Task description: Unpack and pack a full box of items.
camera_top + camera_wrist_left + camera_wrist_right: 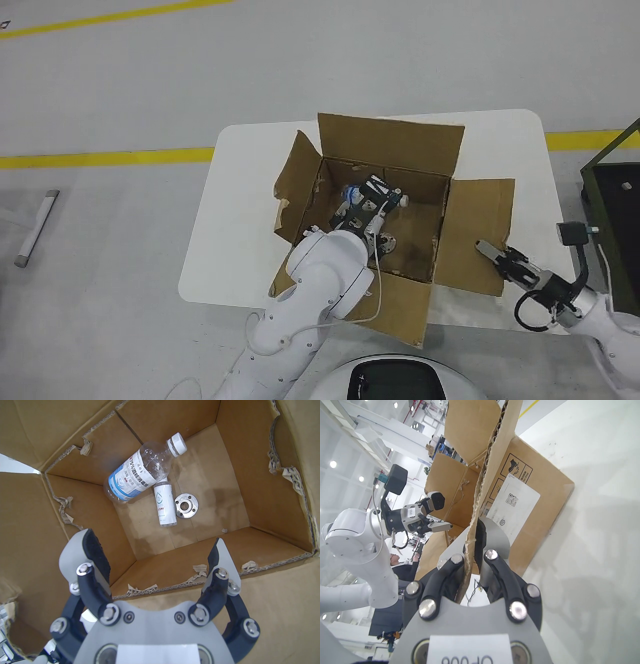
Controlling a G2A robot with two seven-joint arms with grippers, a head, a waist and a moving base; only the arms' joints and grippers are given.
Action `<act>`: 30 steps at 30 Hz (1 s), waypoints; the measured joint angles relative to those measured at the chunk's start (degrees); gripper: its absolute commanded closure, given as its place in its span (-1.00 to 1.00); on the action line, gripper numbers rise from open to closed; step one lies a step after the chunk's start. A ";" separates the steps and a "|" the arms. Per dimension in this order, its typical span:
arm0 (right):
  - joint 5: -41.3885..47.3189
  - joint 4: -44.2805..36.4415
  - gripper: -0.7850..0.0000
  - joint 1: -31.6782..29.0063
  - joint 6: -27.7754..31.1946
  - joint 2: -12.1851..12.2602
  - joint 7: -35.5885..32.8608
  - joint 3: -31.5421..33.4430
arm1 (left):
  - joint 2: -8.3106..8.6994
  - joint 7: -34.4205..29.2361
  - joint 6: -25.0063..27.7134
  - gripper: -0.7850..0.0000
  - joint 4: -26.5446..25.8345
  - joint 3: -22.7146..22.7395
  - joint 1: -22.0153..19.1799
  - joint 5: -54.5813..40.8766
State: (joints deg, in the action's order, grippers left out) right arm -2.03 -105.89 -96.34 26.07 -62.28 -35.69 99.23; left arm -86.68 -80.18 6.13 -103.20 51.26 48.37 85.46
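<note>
The left gripper [152, 540] is held open over the cardboard box [262, 475], where a large bottle [140, 472], a small bottle [165, 505] and a metal flange [186, 505] are laid on the floor. One side flap [478, 232] is clamped by the right gripper [472, 540].

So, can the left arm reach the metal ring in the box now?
Probably yes. The left claw is open above the box, nothing covers the ring, and the right claw holds a flap aside. The small bottle close beside may crowd the grip.
</note>
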 measured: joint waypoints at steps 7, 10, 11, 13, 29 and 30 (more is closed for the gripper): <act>7.73 -0.24 1.00 0.54 1.62 1.14 -11.60 4.22 | 0.00 0.00 0.00 -1.00 0.00 0.00 0.00 0.00; 10.12 0.44 1.00 0.54 2.59 1.60 -15.65 5.88 | 0.00 0.00 0.00 -1.00 0.00 0.00 0.00 0.00; 10.75 0.73 1.00 0.58 2.81 1.74 -16.81 6.34 | 0.00 0.00 0.00 -1.00 0.00 0.00 0.00 0.00; 12.04 1.55 1.00 0.82 3.25 2.08 -19.62 7.38 | 0.00 0.00 0.00 -1.00 0.00 0.00 0.00 0.00; 13.66 8.51 0.25 8.64 0.83 4.04 -25.80 9.42 | 0.00 0.00 0.00 -1.00 0.00 0.00 0.00 0.00; 13.46 8.72 0.23 9.15 0.37 4.07 -25.14 8.99 | 0.00 0.00 0.00 -1.00 0.00 0.00 0.00 0.00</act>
State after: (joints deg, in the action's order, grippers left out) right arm 11.43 -97.17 -87.18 26.44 -58.21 -60.83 108.22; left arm -86.68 -80.18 6.13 -103.20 51.26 48.37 85.46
